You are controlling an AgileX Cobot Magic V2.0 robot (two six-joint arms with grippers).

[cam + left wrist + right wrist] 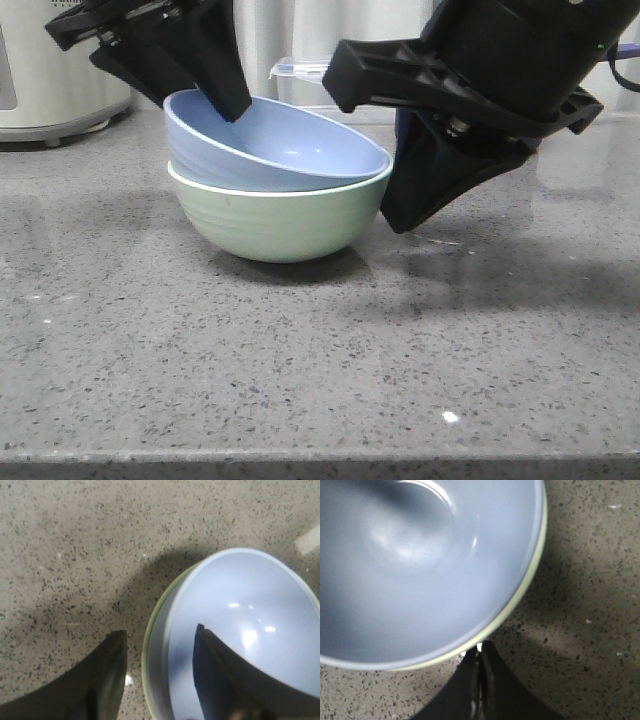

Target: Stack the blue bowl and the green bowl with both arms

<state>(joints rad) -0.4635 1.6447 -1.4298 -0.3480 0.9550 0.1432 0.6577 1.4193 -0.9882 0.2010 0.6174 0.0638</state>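
Front view: far left at the back stands a pale appliance on the speckled grey desk. Next, the left claw reaches down from the upper left, one black finger inside the raised left edge of the blue bowl. That bowl sits nested in the green bowl but tilted, its left rim lifted high and its right rim low against the green rim. The green bowl stands upright on the desk near the middle. Nothing else shows inside the blue bowl. Behind the bowls a clear lidded container peeks out. At right, the right claw points down just beside the green bowl's right wall, its tip above the desk. In the left wrist view the left claw is spread apart, one finger over the desk outside the green bowl, the other inside the blue bowl, straddling the rims without clamping them. In the right wrist view the right claw has its fingers pressed together with nothing between them, tip right at the green bowl's pale rim, the blue bowl filling the hollow above.
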